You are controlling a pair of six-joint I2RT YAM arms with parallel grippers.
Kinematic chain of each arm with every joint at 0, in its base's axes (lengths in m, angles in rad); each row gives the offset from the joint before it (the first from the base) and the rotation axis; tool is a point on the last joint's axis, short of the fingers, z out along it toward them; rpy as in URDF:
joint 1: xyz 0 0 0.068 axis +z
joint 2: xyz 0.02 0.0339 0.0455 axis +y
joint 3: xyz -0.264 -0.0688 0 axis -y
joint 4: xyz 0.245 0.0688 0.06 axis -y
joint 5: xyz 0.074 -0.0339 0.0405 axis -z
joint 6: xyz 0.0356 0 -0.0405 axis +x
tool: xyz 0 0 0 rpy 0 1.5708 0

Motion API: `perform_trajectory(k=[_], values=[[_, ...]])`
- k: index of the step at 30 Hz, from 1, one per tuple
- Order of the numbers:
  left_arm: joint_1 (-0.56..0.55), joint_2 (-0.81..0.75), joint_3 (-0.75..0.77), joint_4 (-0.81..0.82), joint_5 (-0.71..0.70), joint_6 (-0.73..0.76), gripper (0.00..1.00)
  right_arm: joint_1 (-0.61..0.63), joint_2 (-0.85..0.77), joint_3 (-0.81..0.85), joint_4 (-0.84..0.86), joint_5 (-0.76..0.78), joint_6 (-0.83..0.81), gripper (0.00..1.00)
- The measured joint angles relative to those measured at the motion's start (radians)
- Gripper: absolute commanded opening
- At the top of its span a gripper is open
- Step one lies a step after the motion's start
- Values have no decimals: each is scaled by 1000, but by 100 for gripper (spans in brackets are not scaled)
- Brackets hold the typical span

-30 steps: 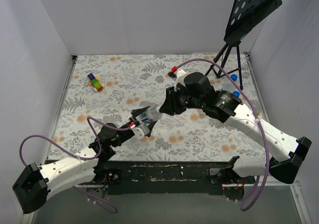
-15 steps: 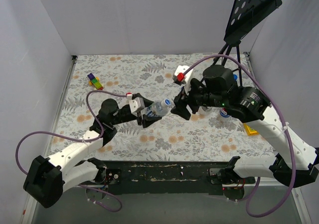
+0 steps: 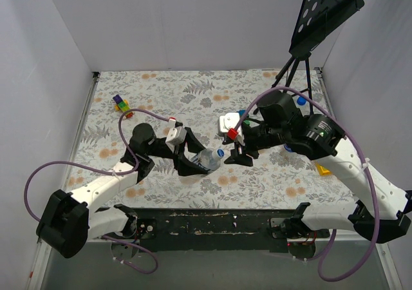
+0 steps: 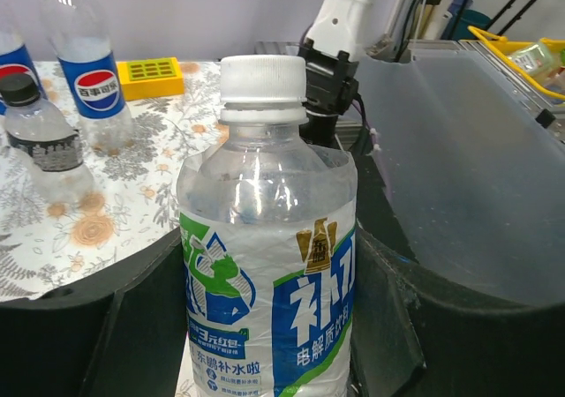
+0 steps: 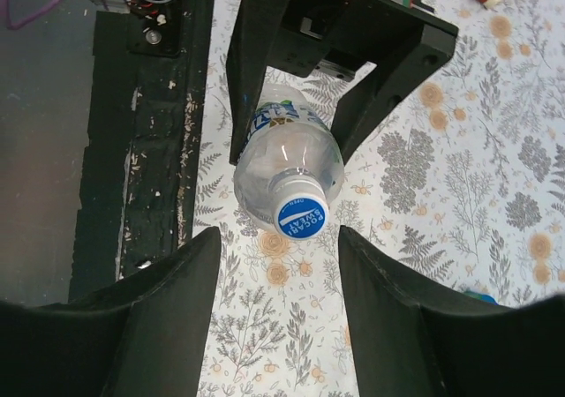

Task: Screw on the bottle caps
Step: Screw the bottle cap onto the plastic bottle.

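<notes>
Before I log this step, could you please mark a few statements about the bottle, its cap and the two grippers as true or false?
1. The left gripper is clamped on a bottle. True.
2. That bottle's neck is bare. False: a cap sits on it.
3. The right gripper is shut on the cap. False: it is open, straddling the cap without touching it.
4. A black-capped bottle stands upright on the table. True.
</notes>
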Motion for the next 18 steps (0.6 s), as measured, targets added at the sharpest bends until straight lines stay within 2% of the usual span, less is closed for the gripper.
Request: perform_trajectory(k=[15, 18], values=[[0, 10, 0, 55, 68, -59, 0, 0, 76, 0, -24, -59, -87, 57], [0, 10, 0, 57, 71, -62, 0, 0, 82, 0, -25, -61, -95, 54]])
